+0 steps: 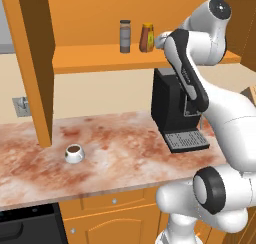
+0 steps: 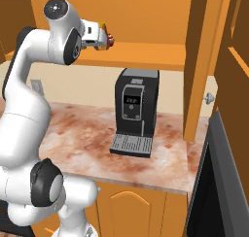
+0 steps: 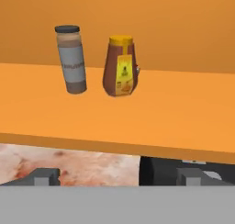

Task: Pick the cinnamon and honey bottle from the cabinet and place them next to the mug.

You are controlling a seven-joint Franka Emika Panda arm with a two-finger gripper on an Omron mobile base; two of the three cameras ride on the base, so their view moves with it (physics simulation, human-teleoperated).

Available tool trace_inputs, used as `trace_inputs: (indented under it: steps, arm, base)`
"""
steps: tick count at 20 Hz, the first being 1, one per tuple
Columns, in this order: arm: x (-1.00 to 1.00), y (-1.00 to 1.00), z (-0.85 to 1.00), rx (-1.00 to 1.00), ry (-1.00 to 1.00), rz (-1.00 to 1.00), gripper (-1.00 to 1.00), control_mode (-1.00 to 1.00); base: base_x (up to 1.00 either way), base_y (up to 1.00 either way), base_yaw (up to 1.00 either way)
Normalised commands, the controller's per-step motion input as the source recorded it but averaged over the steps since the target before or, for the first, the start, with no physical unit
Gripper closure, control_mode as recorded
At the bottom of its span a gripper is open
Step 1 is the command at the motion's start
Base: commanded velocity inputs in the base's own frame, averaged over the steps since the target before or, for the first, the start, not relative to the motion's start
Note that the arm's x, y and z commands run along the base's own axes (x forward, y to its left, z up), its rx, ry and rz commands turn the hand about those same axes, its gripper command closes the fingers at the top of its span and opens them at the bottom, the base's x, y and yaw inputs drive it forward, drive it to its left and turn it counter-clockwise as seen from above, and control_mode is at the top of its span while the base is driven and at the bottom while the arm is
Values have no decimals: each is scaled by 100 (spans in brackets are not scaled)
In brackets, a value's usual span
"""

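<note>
The cinnamon, a slim grey jar with a dark top, stands upright on the orange cabinet shelf. Just to its right is the honey bottle, amber with a yellow cap. A small pale thing peeks out behind the bottle. My gripper is open and empty, its fingertips wide apart in front of the shelf edge, short of both containers. In the left base view the hand hovers just right of the honey bottle and cinnamon. The white mug of dark liquid sits on the counter below, left.
A black coffee machine stands on the marbled counter under the shelf, directly below my hand. An open cabinet door hangs down at the left, near the mug. Another orange door stands open at the right.
</note>
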Motion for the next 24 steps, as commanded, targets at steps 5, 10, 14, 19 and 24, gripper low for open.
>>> trace_inputs:
  steps: [5, 10, 14, 19, 24]
  arm:
    - [29, 0, 17, 0, 0, 3, -100, -100]
    - [3, 0, 22, 0, -2, 13, -100, -100]
    - [6, 0, 0, 0, -13, 14, -100, -100]
    - [35, 0, 0, 0, -6, 8, -100, -100]
    - [31, 0, 0, 0, 0, 2, -100, -100]
  base:
    - [0, 0, 0]
    - [0, 0, 0]
    - [0, 0, 0]
    - [0, 0, 0]
    - [0, 0, 0]
